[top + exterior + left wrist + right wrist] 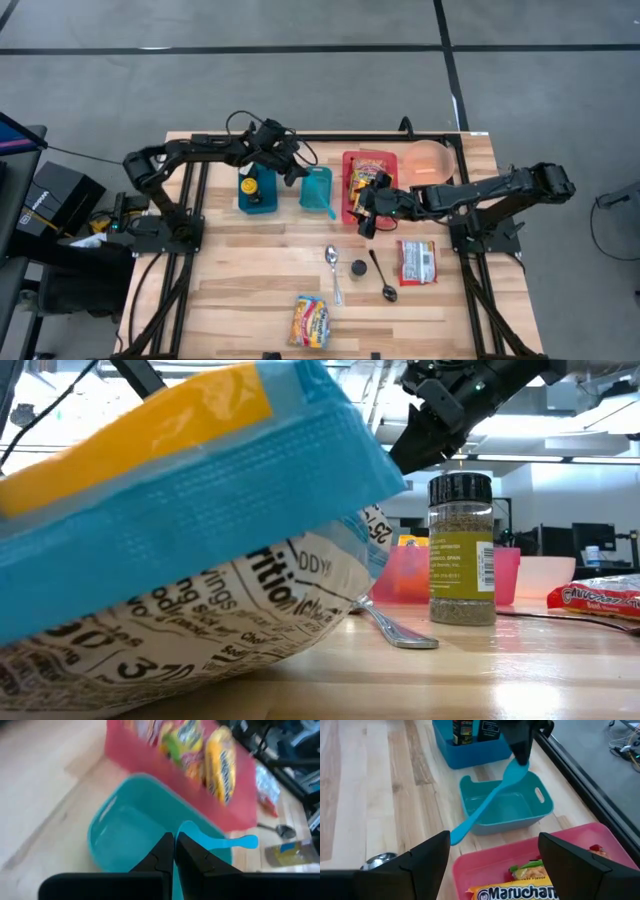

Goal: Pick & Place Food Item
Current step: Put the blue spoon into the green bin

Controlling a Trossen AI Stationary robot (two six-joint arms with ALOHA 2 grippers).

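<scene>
A blue plastic spoon (490,800) slants across a teal bin (520,812) at the table's middle back. My left gripper (520,747) is shut on its wide end. Beside the teal bin stands a red bin (352,170) with food packets, a yellow noodle packet (517,892) among them. My right gripper (492,870) hovers open over the red bin's near end, with nothing between its fingers. Two more food packets lie on the table: a yellow one (312,320) near the front edge and a red one (417,262). My left gripper pinches the blue spoon's wide end (516,769) between its two fingertips, coming slanting down from the table's left and far side. The spoon sticks out sideways from the fingers, down across the teal bin. Its narrow free end (457,836) reaches past the bin's rim.
A blue bin (258,192) with bottles stands left of the teal bin. An orange bowl (430,160) sits at the back right. A metal spoon, a black spoon and a spice jar (460,550) lie or stand in the middle.
</scene>
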